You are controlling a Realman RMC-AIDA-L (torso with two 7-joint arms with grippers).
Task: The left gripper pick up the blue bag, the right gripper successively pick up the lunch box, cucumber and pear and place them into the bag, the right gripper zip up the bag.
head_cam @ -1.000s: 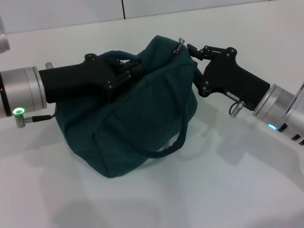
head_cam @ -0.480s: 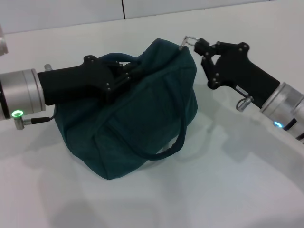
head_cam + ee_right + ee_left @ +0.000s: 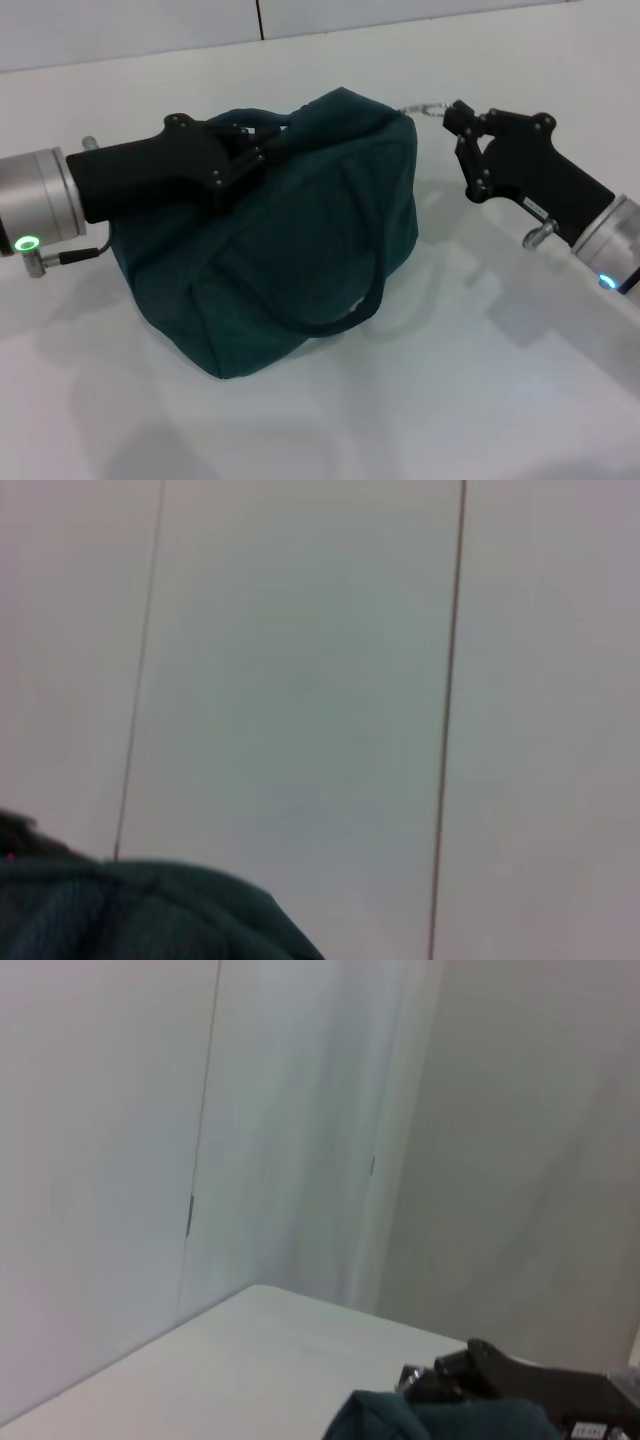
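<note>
Blue bag (image 3: 280, 240) sits bulging on the white table (image 3: 450, 400), its top drawn shut and one loop handle (image 3: 355, 300) drooping down the near side; a corner of its teal fabric also shows in both wrist views (image 3: 440, 1420) (image 3: 140, 910). Across from the robot's left, the left gripper (image 3: 262, 150) lies over the bag's top edge, its black fingers clamped on the bunched fabric and upper handle there. On the robot's right, the right gripper (image 3: 455, 113) hangs just off the bag's far corner, fingertips pinched on the metal ring pull (image 3: 425, 108), which stretches level between the gripper and the end of the zipper. In the left wrist view the right gripper (image 3: 430, 1380) shows beyond the bag's edge. Lunch box, cucumber and pear cannot be seen from outside the bag.
</note>
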